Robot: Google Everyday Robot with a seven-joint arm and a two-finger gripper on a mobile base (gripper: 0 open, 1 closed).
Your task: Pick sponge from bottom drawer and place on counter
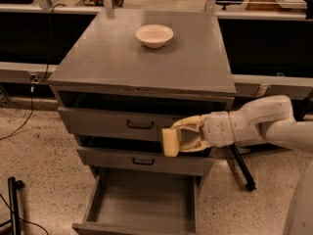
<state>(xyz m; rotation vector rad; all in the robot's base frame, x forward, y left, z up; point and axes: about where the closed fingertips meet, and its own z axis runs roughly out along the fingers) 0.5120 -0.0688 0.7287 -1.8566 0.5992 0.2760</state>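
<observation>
Looking down on a speckled floor [39, 146] with a grey drawer cabinet [66, 119] standing at the middle of it. Taking in the counter [146, 67] as the cabinet's broad, flat, matte top, reaching back toward a dark bench behind.

Following a white robot arm [254, 124] coming in from the right edge, with part of the pale robot body [301, 209] filling the lower right corner. Crossing in front of a black stand leg [242, 170] beside the cabinet's right flank.

Finding the bottom drawer [142, 199] pulled well out at the base and showing its plain grey floor. Noting above it the middle drawer [112, 156] and the top drawer [98, 121], each bearing a black handle and each sitting under a dark gap.

Locating the gripper [177, 140] at the arm's left end, hanging in front of the drawer fronts, between the top and middle handles and to their right, below counter height. Clamping the two yellowish fingers [188, 125] from above and below onto the sponge [168, 143].

Spotting a white bowl [154, 35] resting upright on the counter near its far edge, well apart from the gripper.

Placing the sponge, a pale yellow block standing on edge, in the air over the open bottom drawer, clear of that drawer's floor and not on the counter.
</observation>
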